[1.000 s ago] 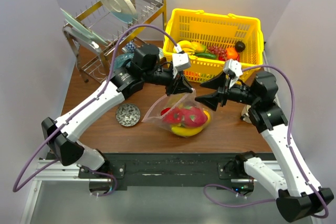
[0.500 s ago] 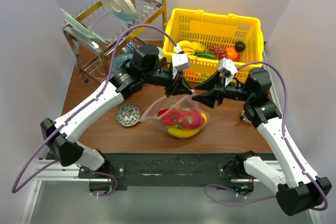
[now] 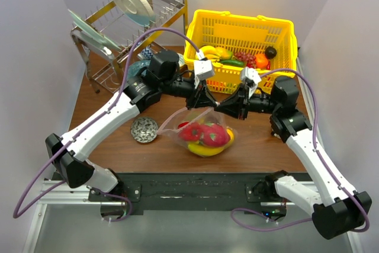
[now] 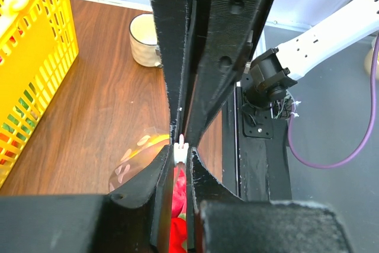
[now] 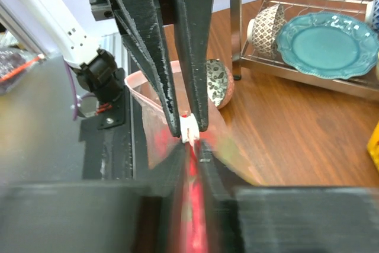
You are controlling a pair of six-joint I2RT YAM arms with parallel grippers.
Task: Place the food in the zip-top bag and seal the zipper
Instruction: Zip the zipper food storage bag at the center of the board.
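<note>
Both jaws on zipper (image 5: 189, 128), right newly.

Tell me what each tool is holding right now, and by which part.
Both hold the zip-top bag by its mouth edge. The left tool and the right tool are each pinched shut on that top strip.
</note>
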